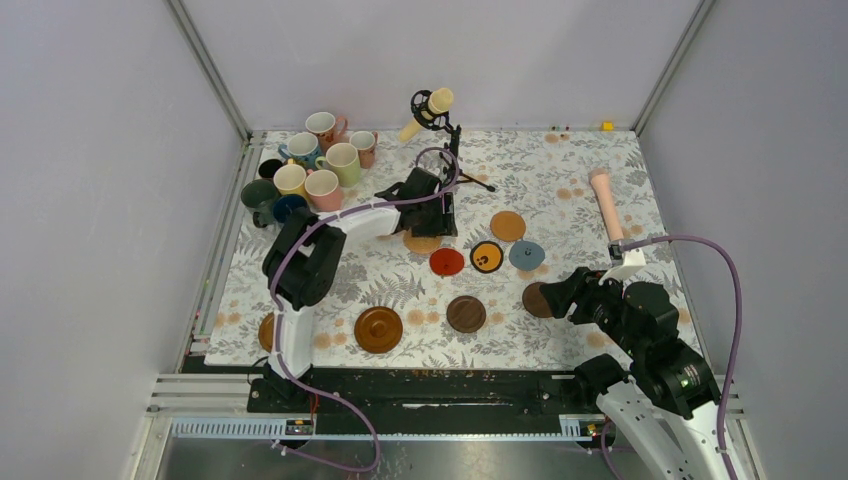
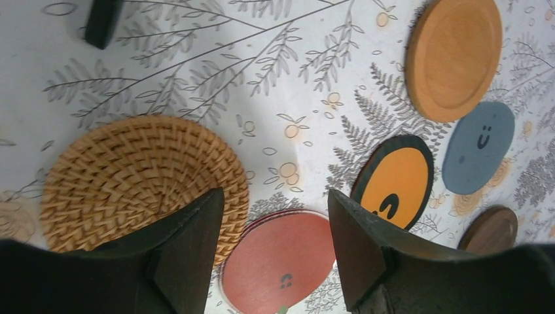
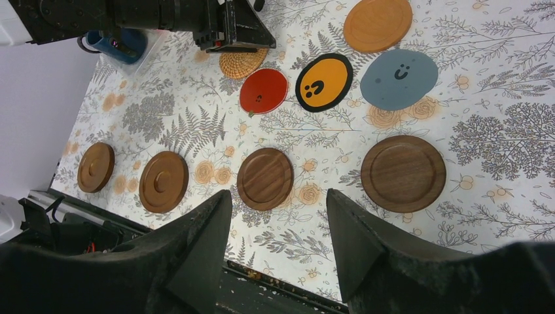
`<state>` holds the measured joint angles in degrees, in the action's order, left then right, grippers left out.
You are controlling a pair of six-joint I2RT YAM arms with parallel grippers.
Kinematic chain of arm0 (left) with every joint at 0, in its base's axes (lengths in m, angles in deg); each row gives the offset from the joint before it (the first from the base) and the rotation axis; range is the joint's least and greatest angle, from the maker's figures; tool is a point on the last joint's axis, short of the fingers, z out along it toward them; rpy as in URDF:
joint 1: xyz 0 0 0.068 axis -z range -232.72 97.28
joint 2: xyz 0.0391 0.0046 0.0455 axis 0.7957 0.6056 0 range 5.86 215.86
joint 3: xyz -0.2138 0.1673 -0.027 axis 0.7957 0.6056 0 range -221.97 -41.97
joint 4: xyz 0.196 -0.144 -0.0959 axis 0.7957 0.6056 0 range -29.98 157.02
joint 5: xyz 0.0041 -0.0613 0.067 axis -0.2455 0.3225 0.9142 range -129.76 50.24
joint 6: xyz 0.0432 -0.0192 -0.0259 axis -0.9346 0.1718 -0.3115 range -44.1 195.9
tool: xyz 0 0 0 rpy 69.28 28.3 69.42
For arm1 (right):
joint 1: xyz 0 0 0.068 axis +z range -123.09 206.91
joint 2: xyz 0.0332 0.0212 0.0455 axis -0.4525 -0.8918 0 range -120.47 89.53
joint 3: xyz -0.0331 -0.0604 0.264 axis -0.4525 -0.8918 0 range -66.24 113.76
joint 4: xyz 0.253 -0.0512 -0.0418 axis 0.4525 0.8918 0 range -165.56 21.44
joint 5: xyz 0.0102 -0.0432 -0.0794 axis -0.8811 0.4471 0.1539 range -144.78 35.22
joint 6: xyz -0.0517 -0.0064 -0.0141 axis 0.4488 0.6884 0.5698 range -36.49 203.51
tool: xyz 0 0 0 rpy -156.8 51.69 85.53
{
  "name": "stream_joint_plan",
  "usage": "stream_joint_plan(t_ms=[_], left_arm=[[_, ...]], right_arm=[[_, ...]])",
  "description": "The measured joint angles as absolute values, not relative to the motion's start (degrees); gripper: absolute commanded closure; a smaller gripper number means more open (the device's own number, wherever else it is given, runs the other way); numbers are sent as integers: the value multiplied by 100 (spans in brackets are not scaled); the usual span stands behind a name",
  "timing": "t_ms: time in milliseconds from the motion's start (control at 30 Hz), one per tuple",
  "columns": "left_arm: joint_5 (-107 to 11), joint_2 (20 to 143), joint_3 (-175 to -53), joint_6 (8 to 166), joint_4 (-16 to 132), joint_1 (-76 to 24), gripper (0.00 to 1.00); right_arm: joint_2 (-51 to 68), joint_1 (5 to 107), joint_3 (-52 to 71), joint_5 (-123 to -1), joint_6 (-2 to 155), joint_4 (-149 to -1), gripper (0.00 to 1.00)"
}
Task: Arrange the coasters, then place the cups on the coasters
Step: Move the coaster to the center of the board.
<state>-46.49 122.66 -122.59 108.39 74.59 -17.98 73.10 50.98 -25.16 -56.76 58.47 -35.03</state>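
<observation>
mugs [image 1: 310, 165] bunched far-left on the bench [image 1: 560, 170], black stand back-centre, my left hand [image 2: 275, 196] open over the woven coaster [image 2: 131, 176], right hand [image 3: 278, 196] open by the rightmost dark coaster, both empty

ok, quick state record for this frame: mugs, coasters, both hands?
mugs: bunched at the far left corner, none on a coaster
near row: four dark wooden coasters, spaced apart
far row: woven coaster, red coaster, orange coaster, blue coaster; tan coaster just behind them
left hand: open, empty, above the woven and red coasters
right hand: open, empty, by the rightmost dark coaster
stage: coasters spread out, no mug placed yet
</observation>
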Motion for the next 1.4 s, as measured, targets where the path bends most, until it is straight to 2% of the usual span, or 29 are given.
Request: stream_joint_plan(t_ms=[433,667,967,1167,1400], left_arm=[[-5073,12668,-12685,10734,7052,-1464,38],[-4699,12224,-12266,10684,7072,-1440,39],[-3536,10913,-11619,10728,7408,-2133,46],[-3510,11079,-11263,10846,7631,-2714,50],[-3822,11496,-11155,10975,7631,-2753,57]], right_arm=[[7243,5098,-2514,-5669,5893,-3453,37],[7188,5098,-2496,-5617,5932,-3418,37],[7125,5098,-2496,-5588,5930,-3422,37],[7122,5098,-2496,-5588,5930,-3424,37],[7092,5098,-2496,-5588,5930,-3424,36]])
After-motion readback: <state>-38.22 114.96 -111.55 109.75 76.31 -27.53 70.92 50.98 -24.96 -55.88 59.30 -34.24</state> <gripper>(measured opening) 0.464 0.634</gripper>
